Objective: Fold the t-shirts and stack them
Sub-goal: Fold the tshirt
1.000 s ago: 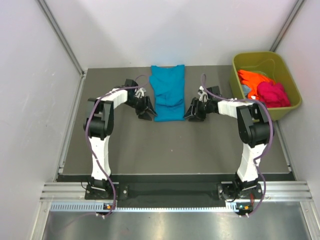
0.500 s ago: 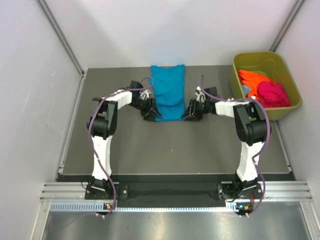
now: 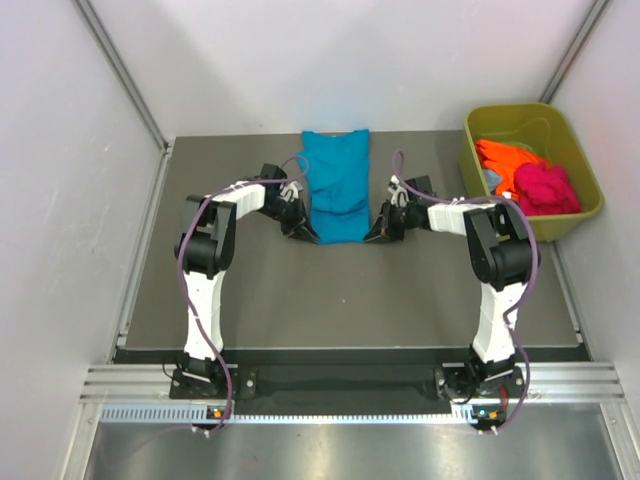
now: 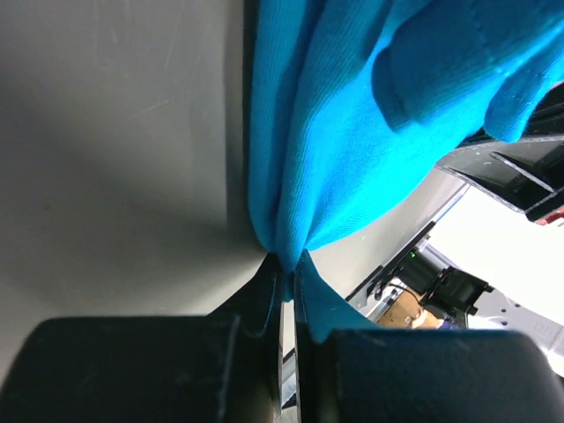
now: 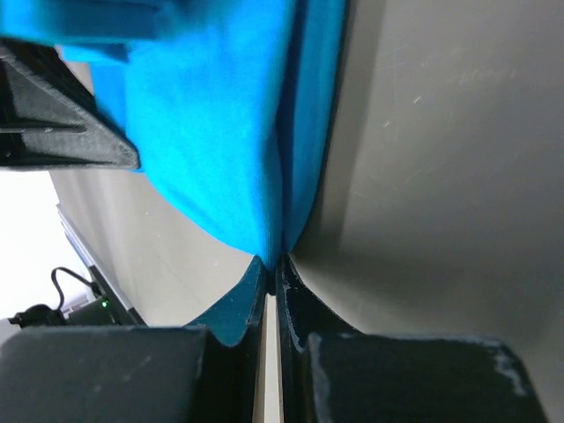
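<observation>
Teal-blue cloth t-shirt (image 3: pixel 335 185) lies folded into a long narrow strip at the middle of the dark grey table (image 3: pixel 350 295), its neck end toward the far wall. The left gripper (image 3: pixel 306 232) is clamped tight on the near left corner of the cloth, and the right gripper (image 3: pixel 373 233) is pinched tight on the near right corner. An orange t-shirt (image 3: pixel 503 158) and a magenta-pink t-shirt (image 3: pixel 546 187) lie crumpled in the olive-green plastic tub (image 3: pixel 590 215) at the far right.

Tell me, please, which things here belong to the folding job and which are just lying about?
Job: teal t-shirt, gripped at its near corners by left hand and right hand; orange t-shirt; pink t-shirt.
Lying about: olive tub holding those two.
</observation>
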Controlling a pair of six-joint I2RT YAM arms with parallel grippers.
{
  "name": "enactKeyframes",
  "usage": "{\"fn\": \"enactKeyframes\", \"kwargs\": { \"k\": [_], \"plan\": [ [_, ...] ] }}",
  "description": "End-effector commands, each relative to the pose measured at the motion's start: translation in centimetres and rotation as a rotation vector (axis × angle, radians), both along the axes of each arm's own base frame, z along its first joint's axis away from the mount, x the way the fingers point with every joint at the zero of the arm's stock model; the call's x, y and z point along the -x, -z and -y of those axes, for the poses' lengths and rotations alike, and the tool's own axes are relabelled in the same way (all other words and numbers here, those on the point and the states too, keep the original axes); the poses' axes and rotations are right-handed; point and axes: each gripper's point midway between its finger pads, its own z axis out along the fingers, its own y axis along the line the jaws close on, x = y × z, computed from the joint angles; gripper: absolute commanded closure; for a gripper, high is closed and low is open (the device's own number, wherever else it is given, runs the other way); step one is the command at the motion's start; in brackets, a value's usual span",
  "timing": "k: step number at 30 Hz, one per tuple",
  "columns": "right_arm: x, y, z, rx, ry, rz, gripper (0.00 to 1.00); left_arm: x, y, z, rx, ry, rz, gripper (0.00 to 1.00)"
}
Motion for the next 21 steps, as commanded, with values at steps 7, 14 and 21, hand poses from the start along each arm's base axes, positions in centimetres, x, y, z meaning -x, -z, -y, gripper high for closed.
{"fn": "enactKeyframes", "kwargs": {
  "k": [7, 14, 21],
  "plan": [
    [0.4, -9.5, -0.1, -0.049, -0.046, 0.242, 1.0, 0.5, -6.5, -0.2, 0.054, 0.038, 0.116, 1.0],
    [2.7, -11.9, 0.5, -0.074, -0.047, 0.282, 1.0, 2.3, -11.5, -0.3, 0.071, 0.048, 0.24, 1.0],
    [6.5, -11.8, 1.8, -0.072, -0.036, 0.271, 1.0, 6.0, -13.9, -0.5, 0.057, 0.096, 0.296, 1.0]
  ]
}}
